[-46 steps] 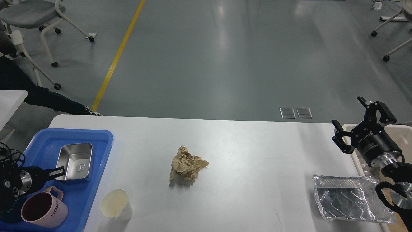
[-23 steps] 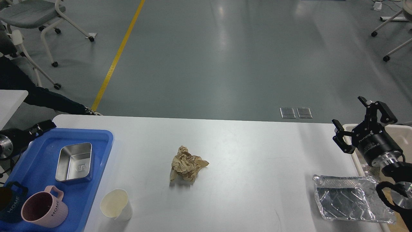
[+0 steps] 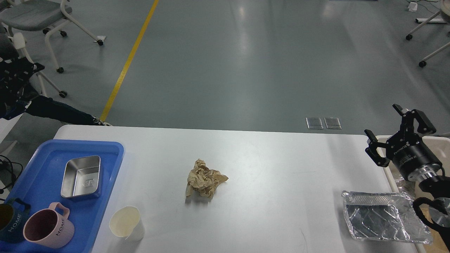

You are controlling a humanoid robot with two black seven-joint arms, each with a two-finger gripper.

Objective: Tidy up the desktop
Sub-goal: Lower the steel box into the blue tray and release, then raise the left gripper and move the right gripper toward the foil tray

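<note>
Crumpled brown paper (image 3: 205, 179) mid-desktop (image 3: 267, 165), unobstructed

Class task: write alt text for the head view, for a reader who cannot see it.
A white desktop holds crumpled brown paper at its centre, a paper cup front left and a foil tray front right. A blue tray on the left carries a steel tin and a pink mug; the open right gripper hovers at the right edge.

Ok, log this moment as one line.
left gripper: raised, state unclear | right gripper: open, empty | crumpled paper, paper cup, foil tray on desktop
</note>
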